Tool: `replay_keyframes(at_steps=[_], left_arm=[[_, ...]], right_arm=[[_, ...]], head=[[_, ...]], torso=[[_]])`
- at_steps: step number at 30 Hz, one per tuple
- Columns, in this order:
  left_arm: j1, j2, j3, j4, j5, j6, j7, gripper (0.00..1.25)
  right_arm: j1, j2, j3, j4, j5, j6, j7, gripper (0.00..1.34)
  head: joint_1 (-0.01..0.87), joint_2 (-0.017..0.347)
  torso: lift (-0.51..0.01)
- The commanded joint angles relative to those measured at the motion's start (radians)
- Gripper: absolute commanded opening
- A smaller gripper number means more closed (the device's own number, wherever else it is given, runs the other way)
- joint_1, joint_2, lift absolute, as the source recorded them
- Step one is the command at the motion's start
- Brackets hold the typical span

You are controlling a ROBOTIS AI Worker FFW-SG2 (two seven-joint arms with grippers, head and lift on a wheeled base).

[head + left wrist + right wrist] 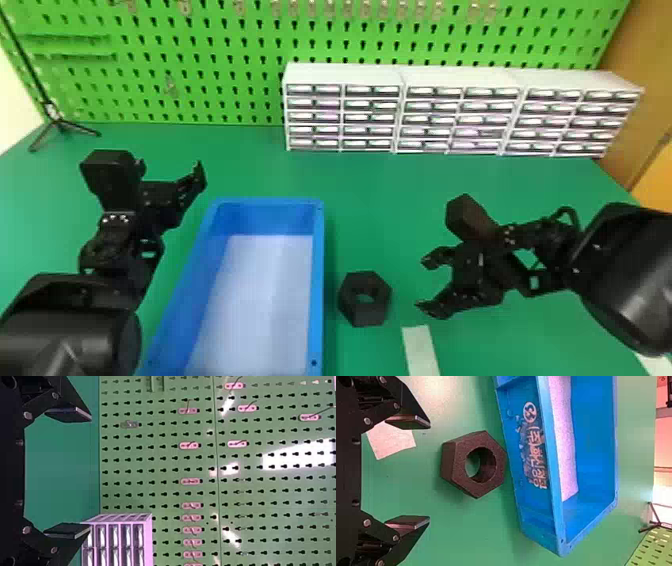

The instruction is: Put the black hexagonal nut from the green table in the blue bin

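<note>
Head view: the right gripper (425, 284) is open and empty, and the black hexagonal nut (378, 306) lies flat just ahead of its fingertips on the green table (390, 200). Past the nut stands the blue bin (317, 280), its near wall so close that an overlong reach could jam nut or fingertips against it. A pale strip (420, 350) lies on the robot's side of that claw; the white drawer units (345, 75) stand well beyond, out of the way.

Left wrist view: the left gripper (90, 473) is open with nothing between its fingers, facing the green pegboard (158, 463).

Right wrist view: the nut sits ahead of the gap between the spread fingers. Closing on its corners rather than its flats could twist it loose, and too low a lift could catch it on the bin's rim.
</note>
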Motion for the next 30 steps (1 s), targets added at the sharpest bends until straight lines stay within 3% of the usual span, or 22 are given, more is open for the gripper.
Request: replay_keyframes(at_steps=[1,13,19,30], left_arm=[[0.0,0.0,0.001,0.0,0.0,0.0,0.0,0.96],[0.0,-0.002,-0.003,0.0,0.002,0.002,0.0,0.96],[0.002,-0.002,-0.003,0.0,0.005,0.002,0.0,0.96],[0.002,0.0,-0.003,0.0,0.009,0.002,0.002,0.95]], right_arm=[[-0.017,0.015,0.015,-0.005,0.0,0.0,0.0,0.91],[-0.061,0.095,0.034,-0.014,0.034,0.048,0.023,0.91],[-0.075,0.174,0.029,0.001,0.186,0.101,0.075,0.91],[-0.106,0.289,0.032,0.124,0.273,0.092,0.114,0.91]], head=[[0.683,0.028],[0.683,0.028],[0.683,0.028],[0.683,0.028]], torso=[[-0.096],[-0.096],[-0.096],[-0.096]])
